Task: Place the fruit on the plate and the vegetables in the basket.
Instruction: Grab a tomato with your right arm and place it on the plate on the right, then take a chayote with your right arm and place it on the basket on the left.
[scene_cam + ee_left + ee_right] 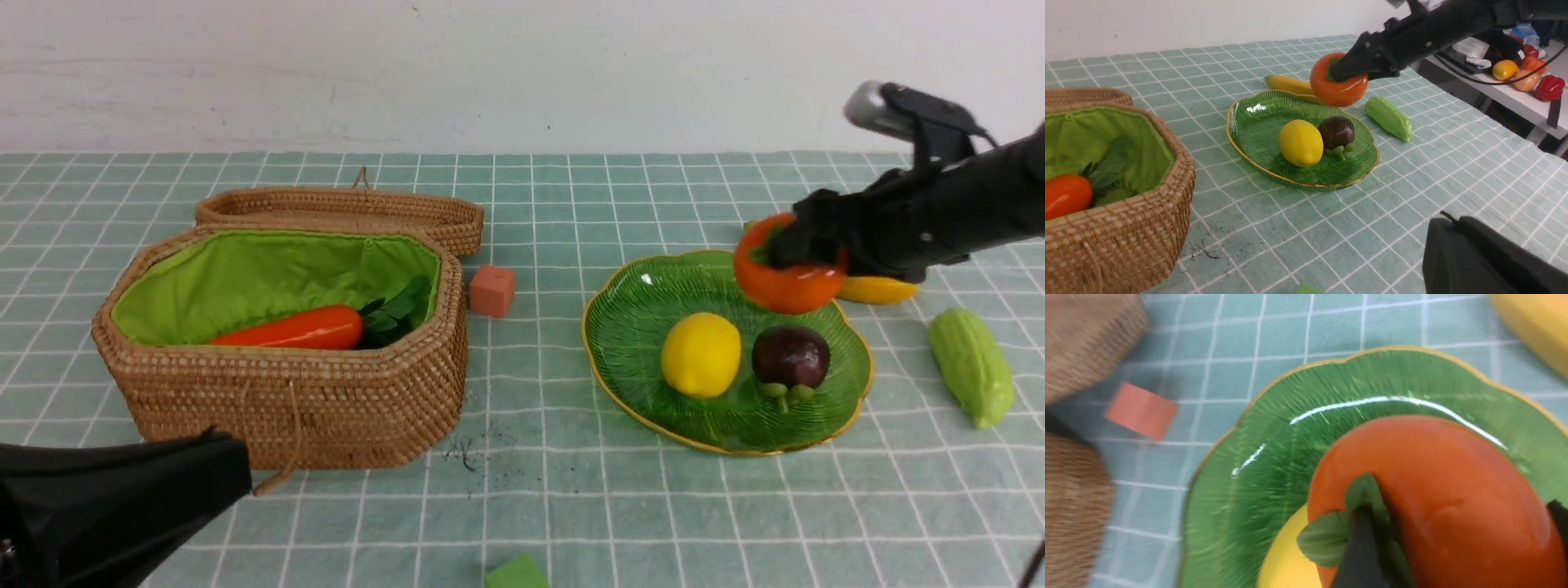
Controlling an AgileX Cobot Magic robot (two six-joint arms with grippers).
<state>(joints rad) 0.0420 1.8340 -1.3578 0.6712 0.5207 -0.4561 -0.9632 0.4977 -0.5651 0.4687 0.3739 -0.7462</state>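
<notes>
The surface (pixel 571 506) wears a pale teal cloth checked with white lines, and a plain white wall closes the room behind it. Nearest, one small green cube (pixel 516 573) sits at the front edge. The left tool (pixel 204 482) hangs low at the near left corner, clenched. A few dark smudges (pixel 465 453) mark the cloth just in front of the basket.

One wicker basket (pixel 326 408) with lime-green lining stands on the left and holds one vegetable, the carrot (pixel 294 328), which lies with its leaves to the right. On the right is one green glass plate (pixel 645 327) carrying two fruits side by side: the lemon (pixel 700 354) and the mangosteen (pixel 790 356). The gourd (pixel 971 367), the second vegetable in sight, lies on the cloth to the right of the plate.

Further back, one salmon-pink cube (pixel 491 290) rests between basket and plate. The right tool (pixel 788 245) grips the persimmon (pixel 788 286) at its calyx, over the plate's far right rim. The banana (pixel 878 290), the fourth fruit, lies on the cloth just beyond. The wicker lid (pixel 343 212) sits behind the basket.
</notes>
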